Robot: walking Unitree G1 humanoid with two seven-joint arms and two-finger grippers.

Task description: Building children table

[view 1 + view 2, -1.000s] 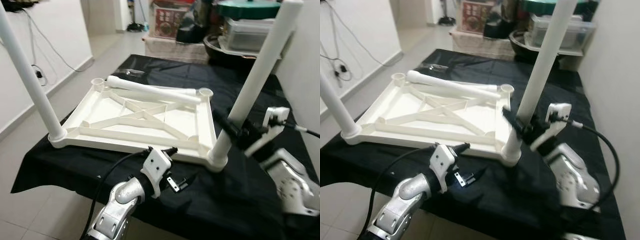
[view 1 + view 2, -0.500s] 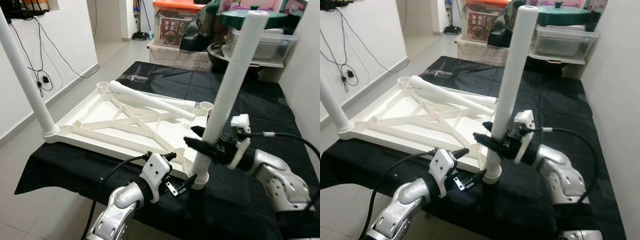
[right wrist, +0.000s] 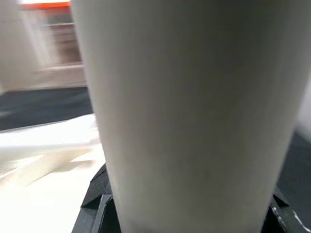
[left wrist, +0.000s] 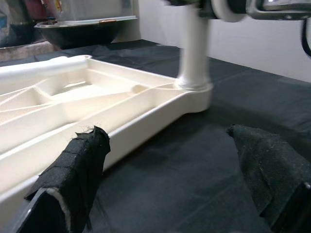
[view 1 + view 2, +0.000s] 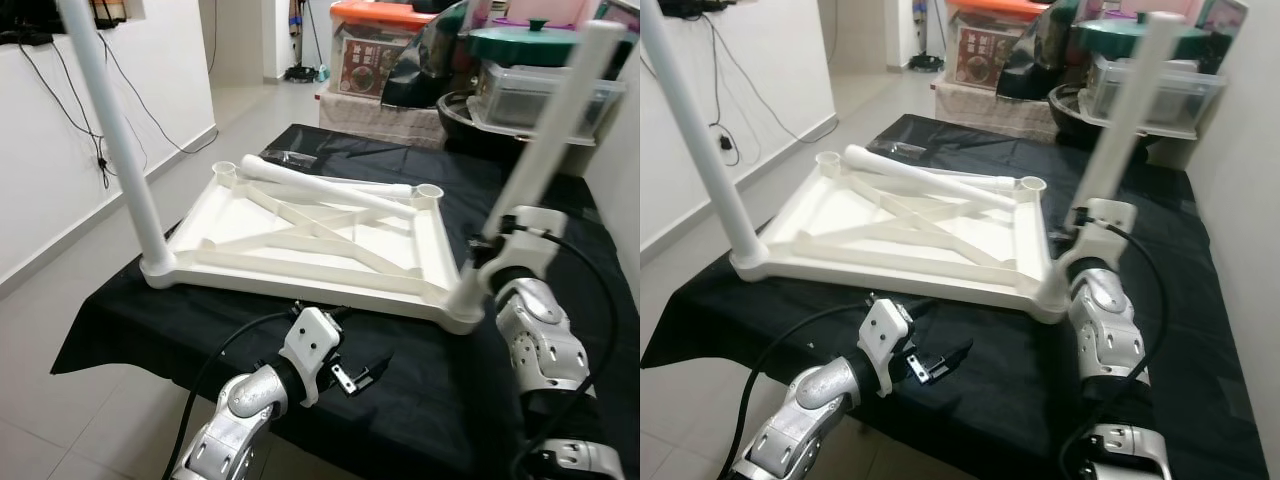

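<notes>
The white table top [image 5: 300,235] lies upside down on the black cloth. One white leg [image 5: 112,135] stands upright in its near left corner socket. A second leg [image 5: 545,140] rises from the near right corner, leaning to the right. My right gripper [image 5: 1078,240] is shut on that leg just above its socket. In the right wrist view the leg [image 3: 194,107] sits between the black fingers [image 3: 97,196]. A third leg [image 5: 320,183] lies loose across the far edge. My left gripper [image 5: 352,375] hovers open over the cloth, just in front of the near edge [image 4: 146,128].
The two far corner sockets [image 5: 430,190] have nothing in them. Storage boxes, a bowl and a lidded pot [image 5: 525,40] crowd the space behind the table. A white wall with hanging cables [image 5: 60,150] is on the left. Bare cloth [image 5: 420,420] lies in front of the table top.
The head view has shifted. My right arm has swung from the right side of the leg round to its near side, and the leg now leans further right. The left gripper stays open.
</notes>
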